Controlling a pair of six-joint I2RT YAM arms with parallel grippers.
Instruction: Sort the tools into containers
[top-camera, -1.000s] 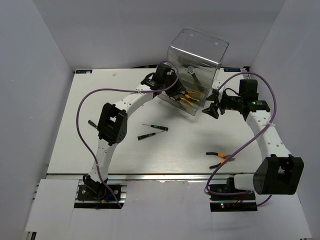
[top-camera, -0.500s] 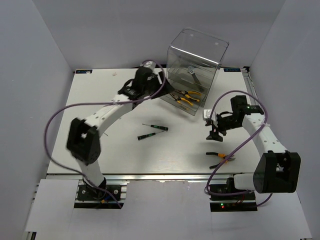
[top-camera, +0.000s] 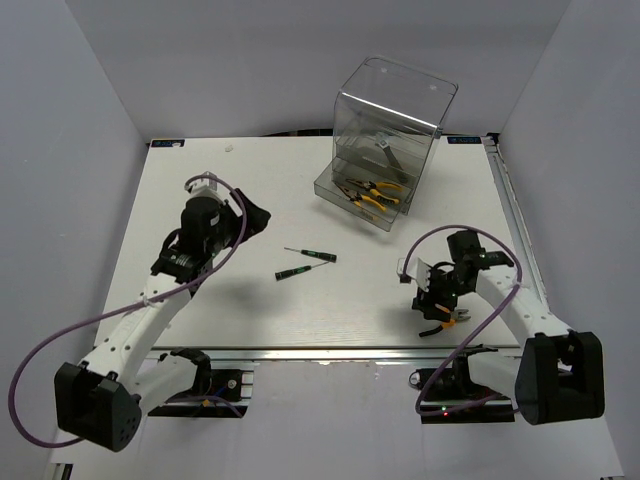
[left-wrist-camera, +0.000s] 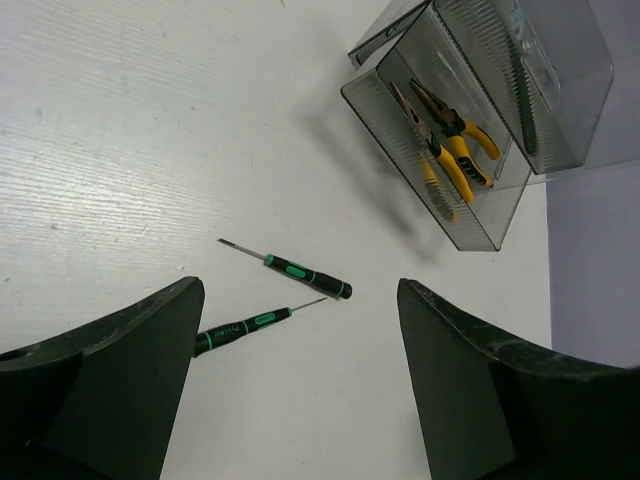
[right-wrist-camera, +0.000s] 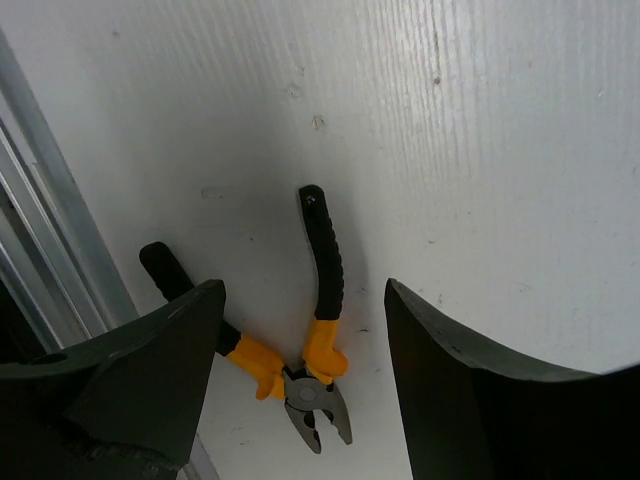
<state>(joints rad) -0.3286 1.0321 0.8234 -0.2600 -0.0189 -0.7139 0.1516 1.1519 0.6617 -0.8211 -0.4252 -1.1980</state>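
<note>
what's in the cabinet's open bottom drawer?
Yellow-handled pliers lie in the open drawer; whether one pair or two is unclear. Its ribbed wall blurs the rest.

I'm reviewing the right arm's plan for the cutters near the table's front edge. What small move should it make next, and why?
Probably lower the right gripper onto the orange-black cutters and close. Its jaws stand open above them; the cutters lie flat on the table, one handle between the fingers, the other partly hidden behind one finger.
</note>
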